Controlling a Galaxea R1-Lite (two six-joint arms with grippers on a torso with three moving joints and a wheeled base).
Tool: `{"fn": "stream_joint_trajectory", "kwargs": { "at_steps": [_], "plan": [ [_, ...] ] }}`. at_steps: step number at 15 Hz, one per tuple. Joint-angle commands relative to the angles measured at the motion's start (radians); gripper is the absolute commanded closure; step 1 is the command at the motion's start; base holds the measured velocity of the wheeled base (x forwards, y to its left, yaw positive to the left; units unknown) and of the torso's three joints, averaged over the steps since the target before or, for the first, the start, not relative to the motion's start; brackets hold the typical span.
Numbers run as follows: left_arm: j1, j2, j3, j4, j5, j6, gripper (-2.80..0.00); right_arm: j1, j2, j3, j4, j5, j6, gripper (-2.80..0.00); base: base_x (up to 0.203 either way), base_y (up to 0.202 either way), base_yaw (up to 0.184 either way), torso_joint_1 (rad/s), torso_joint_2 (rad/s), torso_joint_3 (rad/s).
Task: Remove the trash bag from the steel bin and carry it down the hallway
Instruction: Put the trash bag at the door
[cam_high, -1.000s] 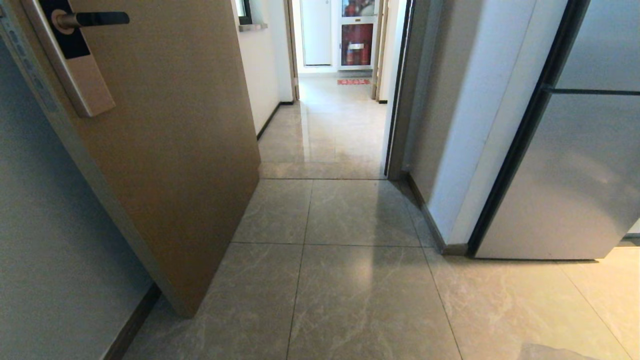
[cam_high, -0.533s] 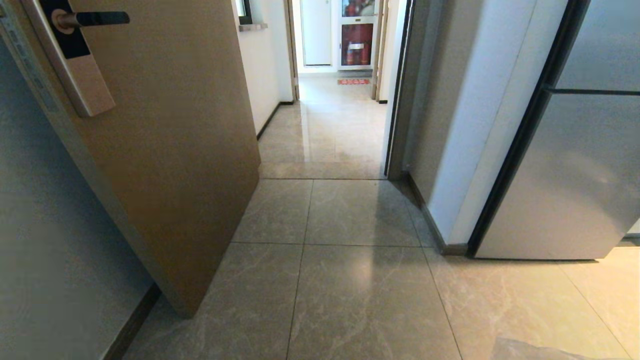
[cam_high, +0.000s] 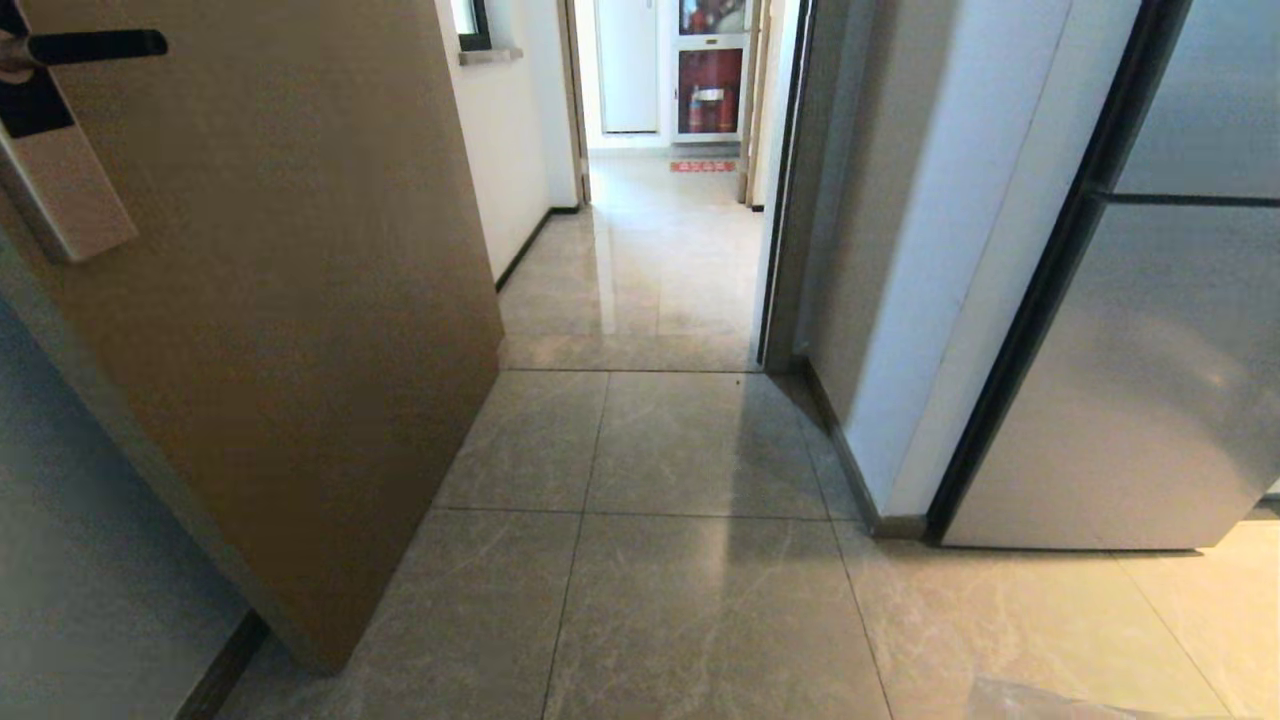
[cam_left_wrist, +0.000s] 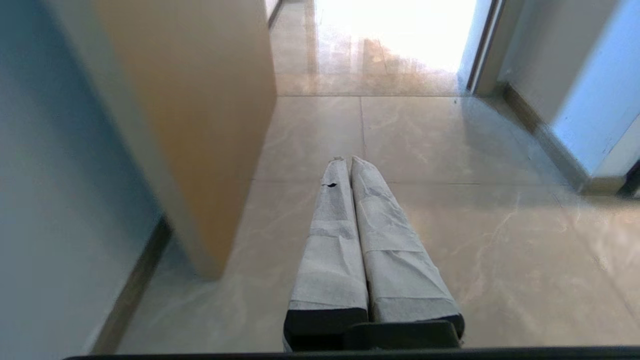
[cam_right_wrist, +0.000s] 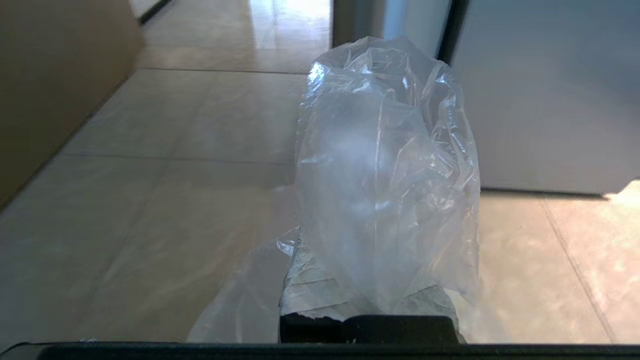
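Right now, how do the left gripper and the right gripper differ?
The left gripper is shut on nothing, its fingers pressed together; the right gripper is shut on the trash bag. The left gripper's fingers show in full, while the bag drapes over most of the right gripper's. Both have pale wrapped fingers and point toward the hallway.

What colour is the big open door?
The door is tan brown, plain, with no pattern. The head view shows it best.

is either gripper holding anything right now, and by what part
The right gripper is shut on the trash bag, pinching bunched plastic; which part of it cannot be told. The left gripper is shut and empty.
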Motion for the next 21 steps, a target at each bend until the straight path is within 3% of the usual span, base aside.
{"fn": "stream_joint_trajectory", "kwargs": {
  "at_steps": [1, 11, 21],
  "plan": [
    [0.0, 0.0, 0.0, -0.001, 0.0, -0.001, 0.0, 0.0, 0.0, 0.0, 0.0, 0.0, -0.001, 0.0, 0.183, -0.184, 0.002, 0.002, 0.0, 0.002],
    [0.0, 0.0, 0.0, -0.001, 0.0, -0.001, 0.0, 0.0, 0.0, 0.0, 0.0, 0.0, -0.001, 0.0, 0.018, -0.02, 0.0, 0.001, 0.0, 0.0],
    [0.0, 0.0, 0.0, -0.001, 0.0, -0.001, 0.0, 0.0, 0.001, 0.0, 0.0, 0.0, -0.001, 0.0, -0.001, 0.168, 0.002, 0.004, 0.0, 0.002]
  ]
}}
